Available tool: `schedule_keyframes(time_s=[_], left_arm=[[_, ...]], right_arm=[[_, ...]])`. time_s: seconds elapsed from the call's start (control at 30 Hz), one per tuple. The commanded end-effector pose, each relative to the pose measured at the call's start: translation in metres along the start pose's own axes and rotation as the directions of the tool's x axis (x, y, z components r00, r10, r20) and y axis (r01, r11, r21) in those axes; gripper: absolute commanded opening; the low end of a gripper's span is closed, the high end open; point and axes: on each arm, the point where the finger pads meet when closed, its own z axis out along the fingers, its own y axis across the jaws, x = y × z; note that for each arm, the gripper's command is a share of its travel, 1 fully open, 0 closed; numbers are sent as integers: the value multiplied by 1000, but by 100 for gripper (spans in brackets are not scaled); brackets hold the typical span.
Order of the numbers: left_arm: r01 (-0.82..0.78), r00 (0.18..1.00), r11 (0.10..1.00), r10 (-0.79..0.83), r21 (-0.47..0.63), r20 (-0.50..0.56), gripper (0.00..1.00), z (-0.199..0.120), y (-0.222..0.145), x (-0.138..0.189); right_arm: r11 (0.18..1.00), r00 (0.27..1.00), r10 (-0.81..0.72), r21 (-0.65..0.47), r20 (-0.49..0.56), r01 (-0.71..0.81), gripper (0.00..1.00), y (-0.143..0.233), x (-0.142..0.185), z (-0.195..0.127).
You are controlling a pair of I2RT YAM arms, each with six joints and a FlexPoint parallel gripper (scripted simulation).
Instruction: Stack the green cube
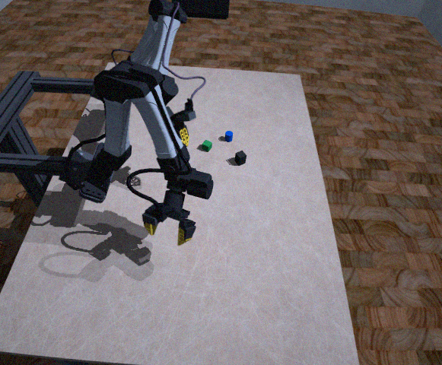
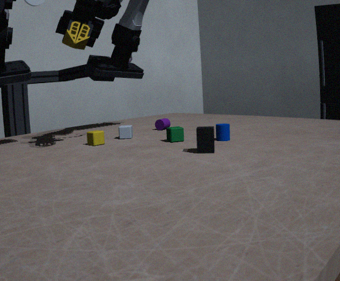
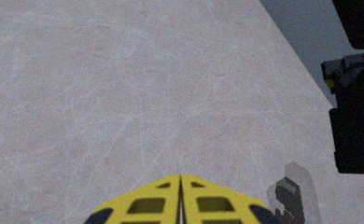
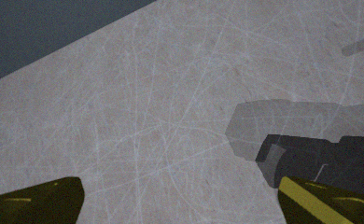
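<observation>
The green cube [image 1: 207,145] [image 2: 175,134] sits flat on the table. The yellow cube [image 2: 95,138] sits apart from it, to its left in the exterior view; the top view does not show it. My left gripper [image 1: 184,137] [image 2: 75,42] [image 3: 180,184] is shut and empty, raised well above the table. My right gripper [image 1: 166,236] [image 4: 181,186] is open and empty above the table's near part in the top view. Neither wrist view shows a cube.
A black block [image 1: 240,157] [image 2: 205,139] and a blue cylinder [image 1: 228,136] [image 2: 222,132] stand near the green cube. A white cube [image 2: 125,132] sits between yellow and green in the exterior view. A purple cylinder [image 2: 162,124] lies on its side behind the green cube.
</observation>
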Motion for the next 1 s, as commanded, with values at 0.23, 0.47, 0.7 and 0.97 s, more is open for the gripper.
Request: schedule_keyframes(time_s=[0.23, 0.47, 0.7, 0.97], left_arm=[[10, 1000, 1000, -10, 12, 17, 3, -2, -4, -7], [10, 1000, 1000, -10, 12, 17, 3, -2, -4, -7], [39, 999, 999, -39, -27, 12, 47, -7, 4, -3], [172, 985, 965, -174, -200, 10, 61, -33, 43, 22]], right_arm=[[1000, 1000, 9, -8, 3, -8, 100, 3, -2, -1], [1000, 1000, 9, -8, 3, -8, 100, 3, -2, -1], [999, 999, -45, -28, -19, 44, 100, 4, 5, -3], [913, 913, -393, -164, -107, 374, 100, 3, 52, -29]])
